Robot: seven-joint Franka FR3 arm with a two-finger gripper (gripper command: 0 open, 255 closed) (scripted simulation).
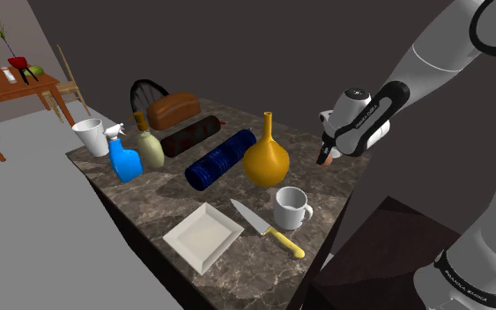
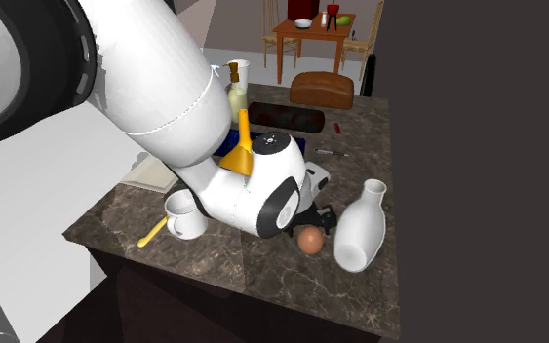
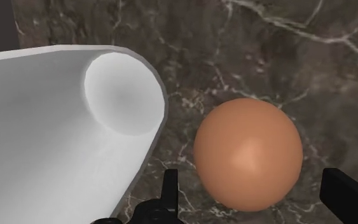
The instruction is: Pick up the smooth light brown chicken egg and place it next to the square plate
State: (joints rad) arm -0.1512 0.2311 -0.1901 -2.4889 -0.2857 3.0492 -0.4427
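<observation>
While the hand is hovering open astride the egg, gripping nothing, one finger is crowding the white vase, risking a bump that rolls it away.

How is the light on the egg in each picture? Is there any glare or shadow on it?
Wrist view: the egg has a soft pale highlight near its middle, no hard glare, and it darkens towards its edge. Second exterior view: the egg looks duller and darker, with no clear highlight, beside the white vase.
</observation>
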